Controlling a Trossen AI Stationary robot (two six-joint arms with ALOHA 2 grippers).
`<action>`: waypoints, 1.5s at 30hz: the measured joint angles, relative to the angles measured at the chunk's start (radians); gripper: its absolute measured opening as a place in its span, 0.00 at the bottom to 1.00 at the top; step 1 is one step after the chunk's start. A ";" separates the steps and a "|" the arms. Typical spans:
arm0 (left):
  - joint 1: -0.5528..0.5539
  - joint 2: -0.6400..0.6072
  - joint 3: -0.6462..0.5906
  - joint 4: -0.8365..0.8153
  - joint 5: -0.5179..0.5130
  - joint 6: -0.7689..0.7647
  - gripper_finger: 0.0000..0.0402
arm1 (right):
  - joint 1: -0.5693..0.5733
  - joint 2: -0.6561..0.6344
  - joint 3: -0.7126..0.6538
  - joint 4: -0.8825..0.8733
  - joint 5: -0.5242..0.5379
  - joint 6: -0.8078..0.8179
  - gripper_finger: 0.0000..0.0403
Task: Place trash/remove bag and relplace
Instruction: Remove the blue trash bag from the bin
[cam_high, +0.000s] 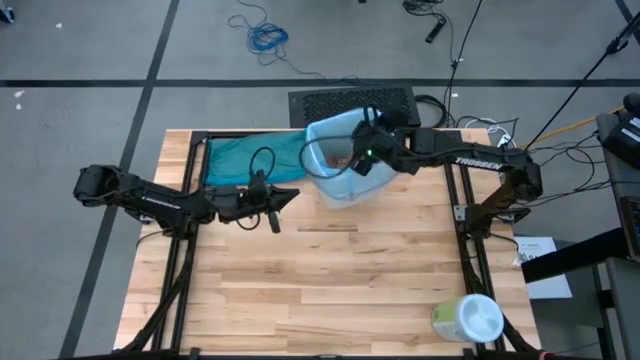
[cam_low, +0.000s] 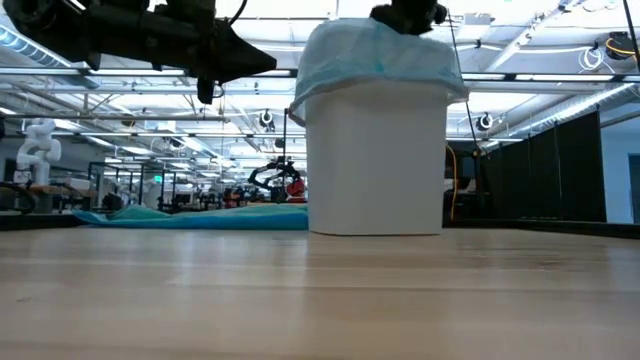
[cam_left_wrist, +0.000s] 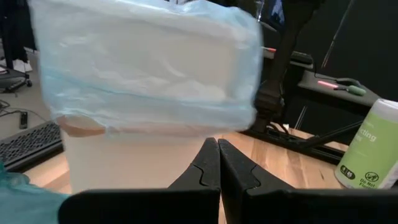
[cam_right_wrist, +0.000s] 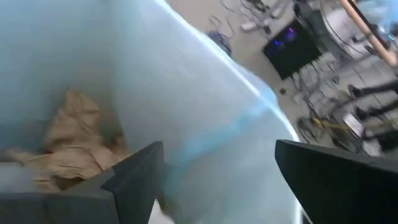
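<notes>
We see the right gripper with its two dark fingers spread wide and nothing between them, hanging over the open mouth of the white bin at the far middle of the table; below those fingers, in the right wrist view, crumpled brown paper trash lies at the bottom of the light-blue bag that lines the bin; the bag is folded over the bin's rim and hangs a little way down the white wall, as the low view shows; the right arm reaches to the bin from the right side of the table. The left gripper has its fingers pressed together, pinching nothing; it hovers above the table just left of the bin, pointed toward it, and the left wrist view looks past the closed tips at the bag-covered rim; the left arm stretches in from the table's left edge. A darker teal bag lies flat on the far left part of the table, beside the bin; a white-and-green wipes tub stands at the near right corner, well apart from both grippers.
</notes>
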 joint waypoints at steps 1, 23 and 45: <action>0.002 0.000 0.000 -0.001 0.003 0.000 0.00 | -0.024 0.000 0.000 -0.002 -0.008 -0.003 0.73; 0.009 0.000 0.000 -0.013 0.079 -0.026 0.00 | -0.020 0.000 0.000 -0.016 -0.778 -0.039 0.01; 0.009 -0.177 -0.001 -0.127 0.207 -0.078 0.00 | 0.345 0.001 0.005 0.180 -0.862 -0.014 0.00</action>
